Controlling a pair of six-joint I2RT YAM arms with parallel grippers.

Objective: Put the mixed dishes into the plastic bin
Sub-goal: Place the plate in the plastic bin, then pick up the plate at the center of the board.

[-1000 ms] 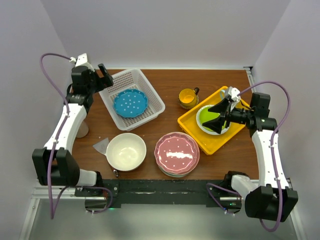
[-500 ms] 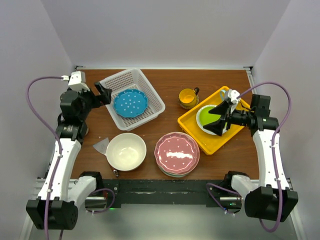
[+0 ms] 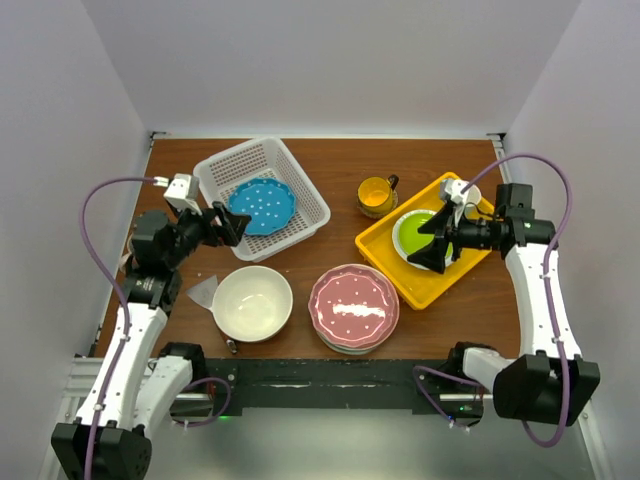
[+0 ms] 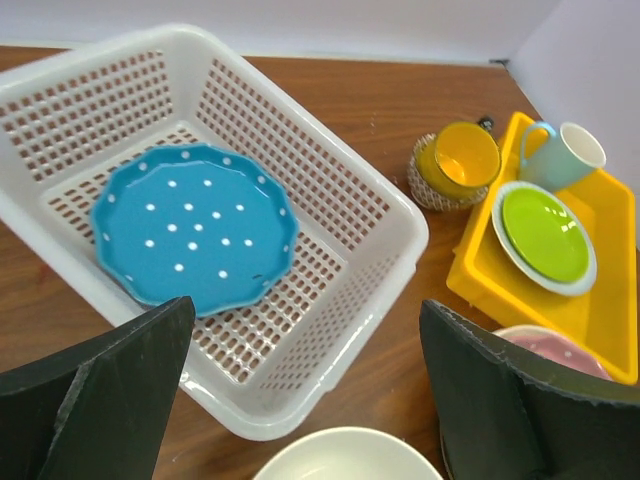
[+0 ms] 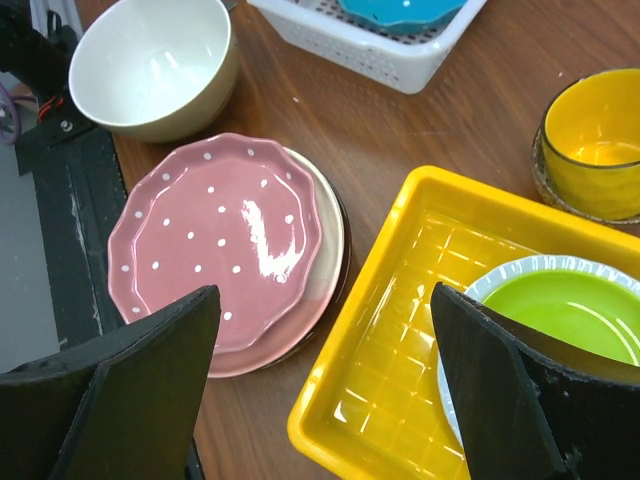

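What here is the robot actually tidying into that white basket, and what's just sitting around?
Part of the job: plastic bin, blue dotted plate already inside it, pink dotted plate, cream bowl, yellow mug.
Just lying about: yellow tray, lime-green plate and pale cup on it.

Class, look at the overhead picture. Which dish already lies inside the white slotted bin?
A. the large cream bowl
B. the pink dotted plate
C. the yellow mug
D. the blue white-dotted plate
D: the blue white-dotted plate lies flat on the floor of the white bin, and nothing else is in it.
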